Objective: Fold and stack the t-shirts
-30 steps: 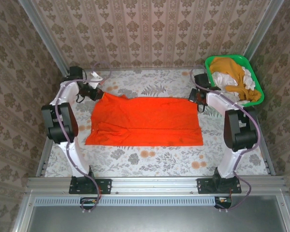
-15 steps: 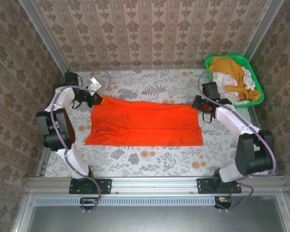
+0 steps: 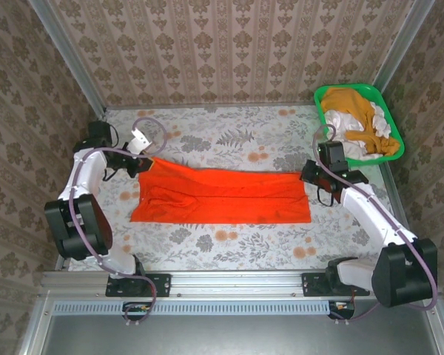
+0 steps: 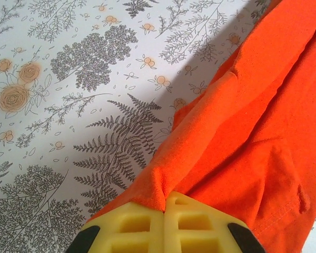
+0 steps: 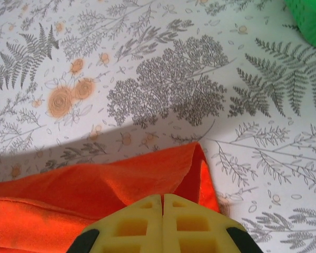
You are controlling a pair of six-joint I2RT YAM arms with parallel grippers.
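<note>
The red-orange t-shirt (image 3: 222,196) lies across the middle of the top view. The left gripper (image 4: 164,203) pinches its upper left corner tight. The right gripper (image 5: 162,203) pinches its upper right corner tight. Each one holds just a thin bit of cloth. If one arm pulls harder than the other, a corner could slip out and the fold could go crooked. The other t-shirts (image 3: 353,107) sit in the green basket (image 3: 320,95) at the upper right.
</note>
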